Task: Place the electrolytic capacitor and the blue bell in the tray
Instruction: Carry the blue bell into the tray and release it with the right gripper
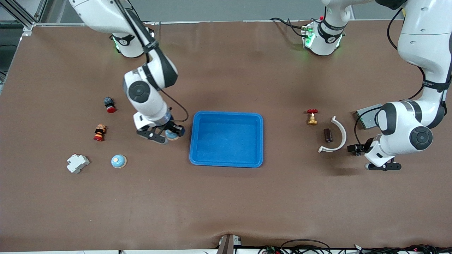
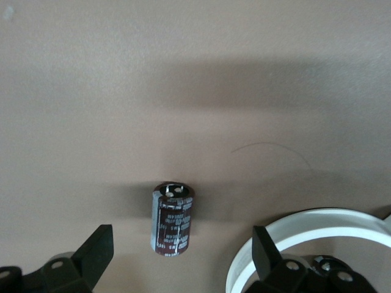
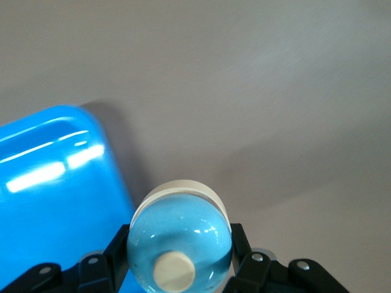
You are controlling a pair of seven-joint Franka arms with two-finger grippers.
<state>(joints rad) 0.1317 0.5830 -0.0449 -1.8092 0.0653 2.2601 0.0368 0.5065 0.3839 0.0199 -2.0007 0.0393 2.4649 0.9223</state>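
1. Brown matting covers the table [image 1: 226,204], with the blue tray [image 1: 226,117] at its middle.
2. Right gripper [image 1: 166,135] is over the mat just beside the tray's rim, toward the right arm's end; its fingers [image 3: 241,244] are clamped on a blue bell [image 3: 180,238].
3. Another blue bell [image 1: 118,161] sits on the mat, nearer the front camera.
4. Left gripper [image 1: 383,165] hangs with jaws spread wide and holds nothing.
5. Its wrist view shows the electrolytic capacitor [image 2: 172,218] lying on its side between the fingertips [image 2: 98,247] but touching neither, just beside a white curved piece [image 1: 337,135].
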